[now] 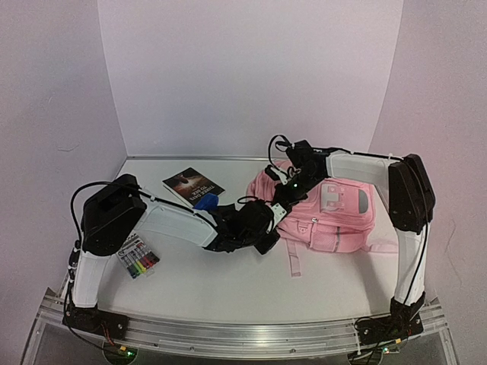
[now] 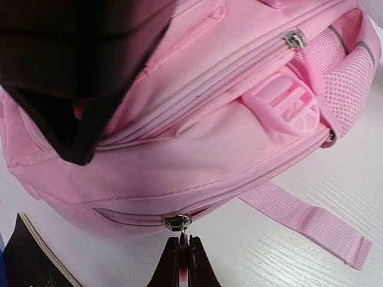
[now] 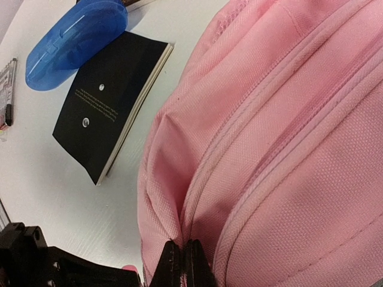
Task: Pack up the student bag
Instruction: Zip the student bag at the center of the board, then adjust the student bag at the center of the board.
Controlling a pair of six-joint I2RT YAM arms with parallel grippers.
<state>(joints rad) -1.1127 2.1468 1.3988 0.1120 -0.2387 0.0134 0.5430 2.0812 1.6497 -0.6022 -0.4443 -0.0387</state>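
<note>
Item: large soft pink fabric backpack point(image 1: 335, 217), lying flat on the white table point(image 1: 228, 285), right of centre, one strap trailing toward the near edge.
Left gripper point(image 2: 182, 254): jaws clenched on a thin pink pull tab point(image 2: 181, 272) just below a metal zip slider point(image 2: 177, 222) at the backpack's left edge.
Right gripper point(image 3: 182, 251): jaws pressed together at a zip seam; whether they pinch fabric cannot be told.
Left of the backpack: black paperback book point(image 1: 190, 185), translucent blue plastic case point(image 1: 205, 202), pack of coloured markers point(image 1: 138, 258).
</note>
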